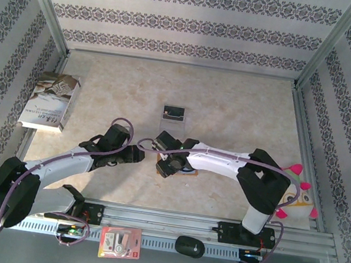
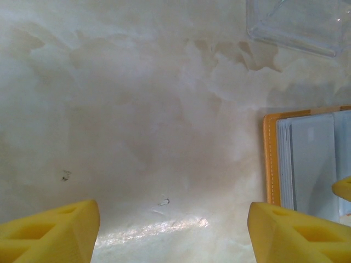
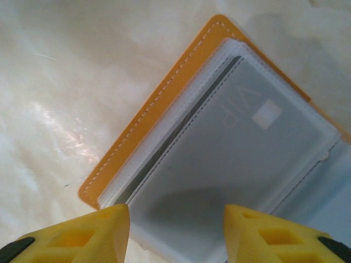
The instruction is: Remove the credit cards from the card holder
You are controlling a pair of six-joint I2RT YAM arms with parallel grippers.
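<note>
Hovering over the open card holder (image 3: 159, 104), the right fingers (image 3: 82, 235) stand apart and grip nothing.

The card holder lies opened flat near the middle of the surface (image 2: 137, 109), its orange-tan cover down and its grey-blue pockets up. A card (image 3: 241, 148) sits inside the translucent pocket, with faint lettering and a small white square showing through. The right fingers straddle the end of that pocket; whether they touch it cannot be told. The left fingers (image 2: 49, 233) are spread wide over bare surface just beside the holder's stitched edge, holding nothing. Beyond the holder a clear stand (image 2: 296, 22) carries a dark card (image 1: 174, 112) upright. A book (image 1: 51, 101) lies well apart, by the left wall.
</note>
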